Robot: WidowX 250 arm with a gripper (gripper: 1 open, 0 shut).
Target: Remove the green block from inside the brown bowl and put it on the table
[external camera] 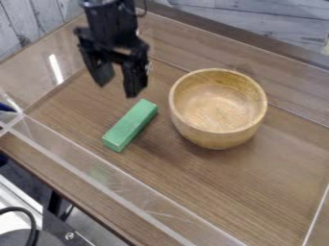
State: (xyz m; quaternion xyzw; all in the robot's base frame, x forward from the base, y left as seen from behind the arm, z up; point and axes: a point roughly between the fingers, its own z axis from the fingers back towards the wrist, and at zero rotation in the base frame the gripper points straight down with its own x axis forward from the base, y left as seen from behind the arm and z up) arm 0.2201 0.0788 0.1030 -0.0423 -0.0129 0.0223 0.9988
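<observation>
The green block [131, 125] lies flat on the table [218, 187], just left of the brown bowl [218, 107]. The bowl's hollow holds nothing. My gripper [114, 81] hangs above and behind the block, pointing down, its two black fingers [134, 81] spread apart with nothing between them. It is clear of the block and the bowl.
Low clear acrylic walls [77, 168] border the tabletop along the front and left. A grey plank surface [276, 19] shows at the back beyond the far wall. Dark cables and frame parts [26, 226] sit below the front left corner.
</observation>
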